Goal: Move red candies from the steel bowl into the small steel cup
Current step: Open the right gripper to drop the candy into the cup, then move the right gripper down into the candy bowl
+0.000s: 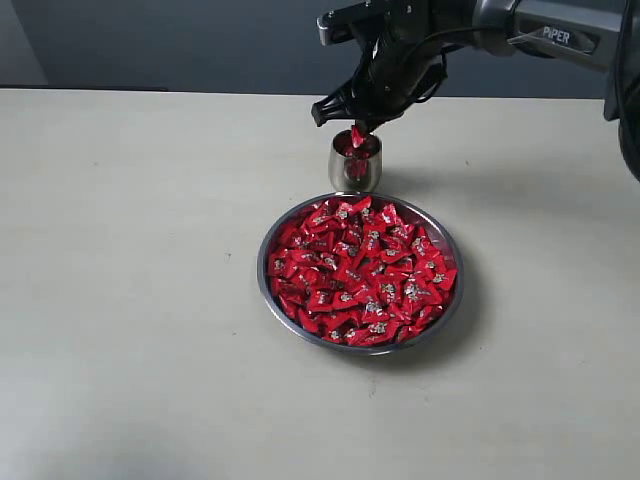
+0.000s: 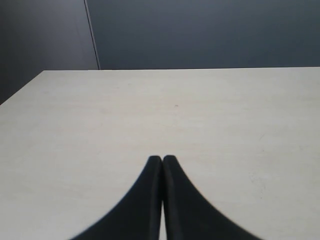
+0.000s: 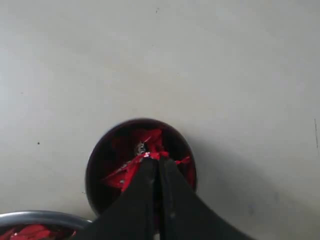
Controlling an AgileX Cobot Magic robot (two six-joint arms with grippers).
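The wide steel bowl (image 1: 276, 300) sits mid-table, heaped with red candies (image 1: 362, 272). Just behind it stands the small steel cup (image 1: 355, 170) with red candies inside (image 3: 125, 172). My right gripper (image 1: 357, 131) hangs right over the cup's mouth, shut on one red candy (image 1: 357, 137) that pokes out below its tips (image 3: 150, 154). In the right wrist view the cup (image 3: 97, 155) lies directly under the fingers and the bowl's rim (image 3: 35, 216) shows at the corner. My left gripper (image 2: 162, 158) is shut on nothing, over bare table, away from the bowl and cup.
The pale tabletop (image 1: 130, 250) stretches wide to the left and in front of the bowl. A dark wall (image 1: 150, 40) runs behind the table's far edge. The right arm (image 1: 540, 35) reaches in from the upper right.
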